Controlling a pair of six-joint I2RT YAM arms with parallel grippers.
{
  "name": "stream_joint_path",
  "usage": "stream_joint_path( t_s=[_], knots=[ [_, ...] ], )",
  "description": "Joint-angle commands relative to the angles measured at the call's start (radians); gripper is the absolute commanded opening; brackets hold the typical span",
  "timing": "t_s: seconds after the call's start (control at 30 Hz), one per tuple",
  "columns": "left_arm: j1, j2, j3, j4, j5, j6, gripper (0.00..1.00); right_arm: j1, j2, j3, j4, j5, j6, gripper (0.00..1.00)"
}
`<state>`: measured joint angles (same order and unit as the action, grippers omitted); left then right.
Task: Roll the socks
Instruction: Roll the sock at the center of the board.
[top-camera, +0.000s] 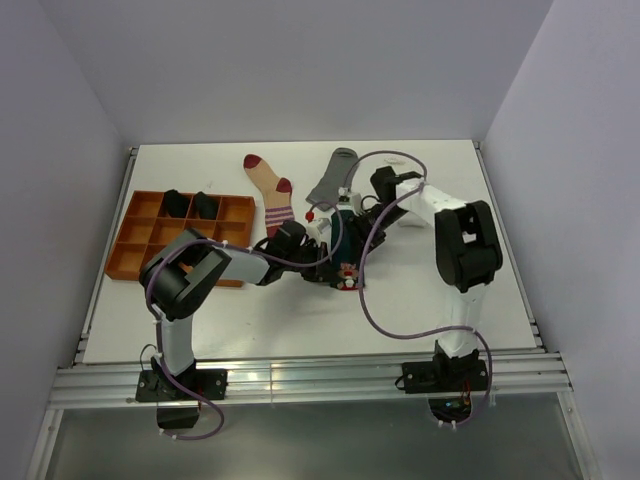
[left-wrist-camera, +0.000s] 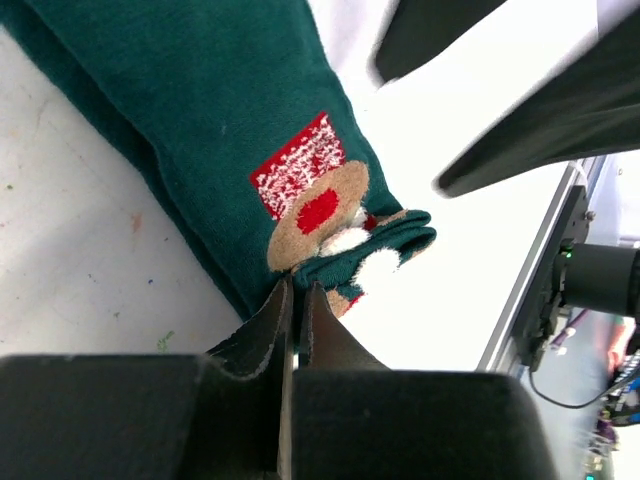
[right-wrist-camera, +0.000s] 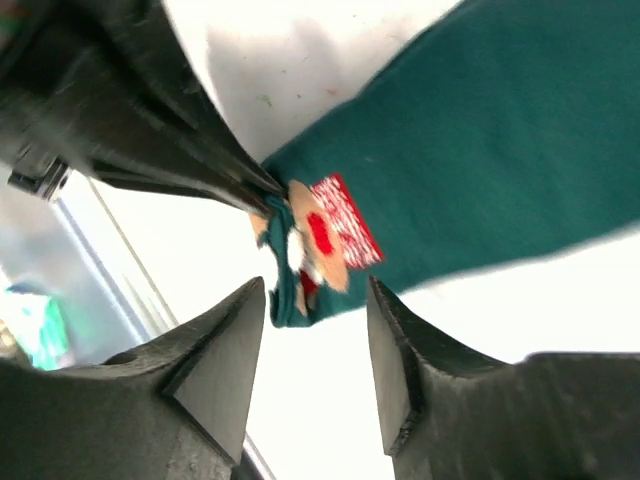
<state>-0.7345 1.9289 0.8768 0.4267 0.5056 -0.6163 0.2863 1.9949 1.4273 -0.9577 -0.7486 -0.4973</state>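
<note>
Pinches the folded end of the teal sock (left-wrist-camera: 200, 110) in the left tool (left-wrist-camera: 290, 300), both black wedge-shaped fingers pressed together on a thin lip of fabric. Shows soft, fine knit in a dark green-blue, running away from the tips as a long flat band on the white table (left-wrist-camera: 70, 250). Carries a Christmas figure just ahead of the tips: round tan face, red nose, fluffy white tufts, a red-and-white patterned block above. Curls over itself right at the pinch in a small bunched fold.

Holds the right tool (right-wrist-camera: 315, 284) with its matte black, tapering fingers wide apart, in the air above the sock.

Has, beyond both tools, a beige striped sock (top-camera: 270, 190) with dark red toe and heel and a grey sock (top-camera: 335, 175), both flat and near each other. Has, out to the left tool's side, an orange tray (top-camera: 135, 255) of square compartments, with black socks (top-camera: 175, 203) bundled in its far row.
</note>
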Motion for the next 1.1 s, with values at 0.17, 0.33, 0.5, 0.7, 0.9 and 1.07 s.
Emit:
stream_joint_path(
  t_s=[0.17, 0.33, 0.5, 0.7, 0.9, 1.07],
  knots=[
    [0.032, 0.071, 0.005, -0.305, 0.092, -0.097, 0.00, -0.038, -0.338, -0.267, 0.299, 0.090, -0.076, 0.58],
    [0.063, 0.081, 0.014, -0.376, 0.169, -0.128, 0.00, -0.006, -0.528, -0.471, 0.457, 0.149, -0.155, 0.59],
    [0.067, 0.104, 0.028, -0.424, 0.238, -0.166, 0.00, 0.111, -0.711, -0.678, 0.600, 0.241, -0.250, 0.62],
    [0.076, 0.146, 0.045, -0.496, 0.287, -0.183, 0.00, 0.353, -0.840, -0.852, 0.766, 0.391, -0.264, 0.65],
    [0.093, 0.157, 0.063, -0.545, 0.303, -0.175, 0.00, 0.499, -0.872, -0.930, 0.847, 0.485, -0.261, 0.63],
    [0.096, 0.176, 0.091, -0.578, 0.304, -0.151, 0.00, 0.632, -0.867, -0.993, 0.916, 0.592, -0.268, 0.58]
  ],
)
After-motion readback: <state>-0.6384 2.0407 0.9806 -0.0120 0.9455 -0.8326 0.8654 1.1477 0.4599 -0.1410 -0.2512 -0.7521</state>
